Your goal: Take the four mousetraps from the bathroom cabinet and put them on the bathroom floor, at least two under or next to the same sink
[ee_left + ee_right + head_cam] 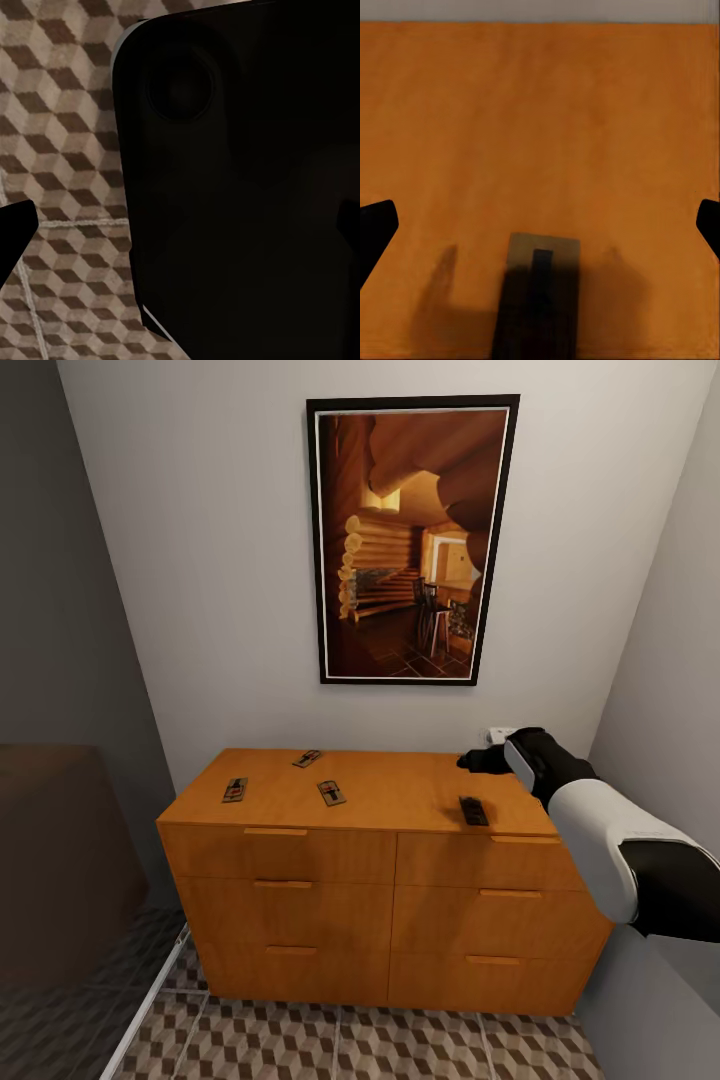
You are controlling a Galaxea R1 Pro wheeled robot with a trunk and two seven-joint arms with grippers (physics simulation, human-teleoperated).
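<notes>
All four mousetraps lie on top of the orange cabinet (380, 880), so none has yet reached the bathroom floor (330, 1050), and the whole task appears still to be done. Three sit toward the left of the cabinet's surface: one mousetrap (235, 790) near the left edge, a second mousetrap (307, 758) farther back toward the wall, and a third mousetrap (331, 792) just right of centre-left. The fourth mousetrap (473, 811) lies apart from them, near the front edge on the right side.

The right pincer (478, 760) hangs over the far right part of the surface, close behind that fourth trap. In the right wrist view the trap (540, 300) lies flat on the orange wood between the two dark fingertips (375, 229), which stand wide apart and hold nothing. This looks like an approach to a first pick.

The left pincer (180, 232) points down at the cube-patterned tiles (67, 150), with a dark part of the robot close in front of its camera; its tips sit at the picture's edges, so it seems wide and empty.

No sink is in sight here; a framed picture (410, 540) hangs above the cabinet.
</notes>
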